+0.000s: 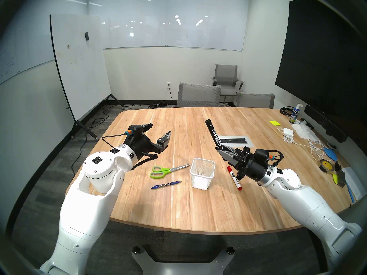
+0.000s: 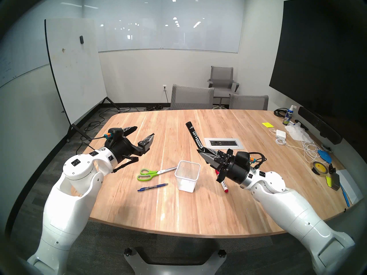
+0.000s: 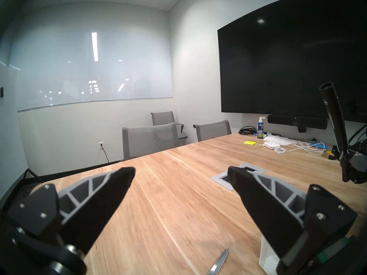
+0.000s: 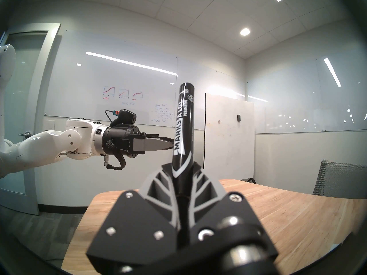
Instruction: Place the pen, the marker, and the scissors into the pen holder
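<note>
My right gripper (image 1: 221, 150) (image 4: 181, 167) is shut on the lower end of a thick black marker (image 1: 213, 134) (image 4: 183, 125). The marker points up and away, held in the air right of the pen holder (image 1: 200, 181), a white mesh cup standing upright. Left of the cup lie the green-handled scissors (image 1: 164, 170) and, nearer me, the blue pen (image 1: 166, 185). My left gripper (image 1: 160, 128) (image 3: 180, 169) hovers open and empty behind the scissors. The left wrist view shows the scissors' blade tip (image 3: 218, 262) and the cup's corner (image 3: 268, 254).
A white marker with a red cap (image 1: 235, 179) lies under my right wrist, right of the cup. A power outlet panel (image 1: 236, 141) is set into the table behind. A charger, cables, a tape roll (image 1: 324, 165) and a spray bottle (image 1: 295, 114) crowd the right edge. Chairs stand at the far side.
</note>
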Motion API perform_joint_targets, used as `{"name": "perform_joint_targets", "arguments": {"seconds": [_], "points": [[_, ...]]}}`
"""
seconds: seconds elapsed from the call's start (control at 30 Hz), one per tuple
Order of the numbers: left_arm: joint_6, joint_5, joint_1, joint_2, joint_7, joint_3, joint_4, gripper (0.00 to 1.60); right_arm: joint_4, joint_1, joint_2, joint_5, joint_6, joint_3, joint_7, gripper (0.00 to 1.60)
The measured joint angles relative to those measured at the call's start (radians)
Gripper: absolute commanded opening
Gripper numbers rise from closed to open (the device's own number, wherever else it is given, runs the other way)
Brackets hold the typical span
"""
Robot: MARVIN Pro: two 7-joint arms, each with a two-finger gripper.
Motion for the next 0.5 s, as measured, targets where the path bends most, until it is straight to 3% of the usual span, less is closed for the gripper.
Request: {"name": "perform_joint_targets", "arguments": {"seconds": [0.5], "points": [[0.04,0.025,-0.038,-0.012,0.022,0.068,-0.004,1.6,0.0,0.0,0.0,0.0,0.0,0.0,0.0,0.0]]}}
